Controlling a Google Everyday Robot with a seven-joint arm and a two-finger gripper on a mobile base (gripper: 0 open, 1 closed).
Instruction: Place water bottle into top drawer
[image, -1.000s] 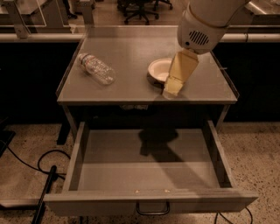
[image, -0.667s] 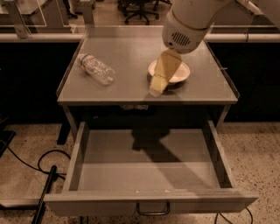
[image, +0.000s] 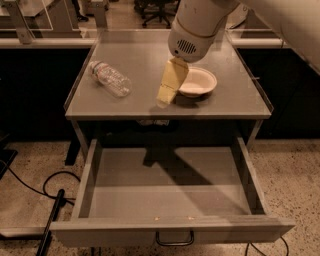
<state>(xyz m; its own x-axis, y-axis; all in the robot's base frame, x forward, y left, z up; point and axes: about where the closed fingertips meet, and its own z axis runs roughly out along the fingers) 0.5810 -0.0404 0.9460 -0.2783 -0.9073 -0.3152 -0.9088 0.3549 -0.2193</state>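
Wide shallow grey metal top drawer (image: 170, 195), pulled out under the flat grey bench (image: 145, 55), holding no bottle yet. Tan end effector (image: 164, 97) now shifted left, past the white paper bowl (image: 200, 80), nearer the small clear ribbed plastic water bottle (image: 110, 79); open or closed, cannot tell. Probably the reach before grasping. Bottle untouched on bench's left side, lying flat, long axis diagonal, cap pointing far-left.
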